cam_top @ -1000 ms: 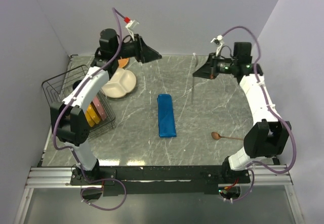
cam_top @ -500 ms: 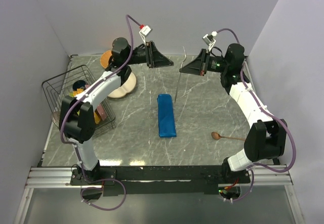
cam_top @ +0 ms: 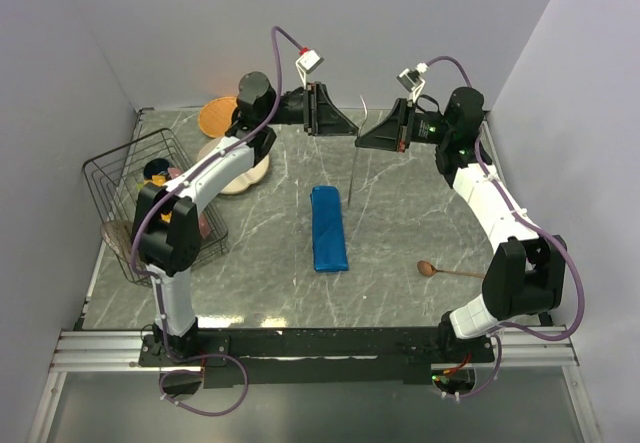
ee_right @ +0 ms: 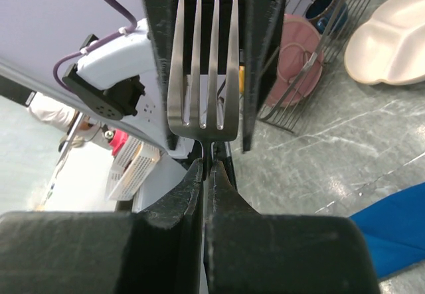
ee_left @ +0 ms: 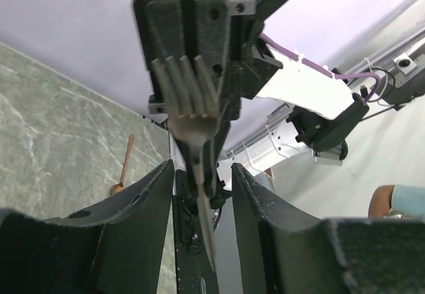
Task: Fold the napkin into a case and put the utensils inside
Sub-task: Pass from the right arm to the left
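Note:
The blue napkin, folded into a narrow case (cam_top: 329, 228), lies at the table's middle; a corner shows in the right wrist view (ee_right: 392, 231). My right gripper (cam_top: 364, 140) (ee_right: 206, 164) is shut on the neck of a metal fork (ee_right: 202, 68), held upright above the far table with its handle hanging down (cam_top: 354, 175). My left gripper (cam_top: 350, 130) (ee_left: 202, 174) is open, its fingers either side of the fork (ee_left: 191, 108) without touching it. A brown wooden spoon (cam_top: 447, 272) (ee_left: 125, 168) lies at the near right.
A wire rack (cam_top: 130, 178) with coloured plates stands at the left edge. A white divided plate (cam_top: 240, 168) (ee_right: 398, 38) and an orange plate (cam_top: 218, 116) sit at the far left. Walls close in behind and on both sides.
My left arm has swung right and its open gripper now straddles the fork. My right gripper first moved left with the fork, then held still.

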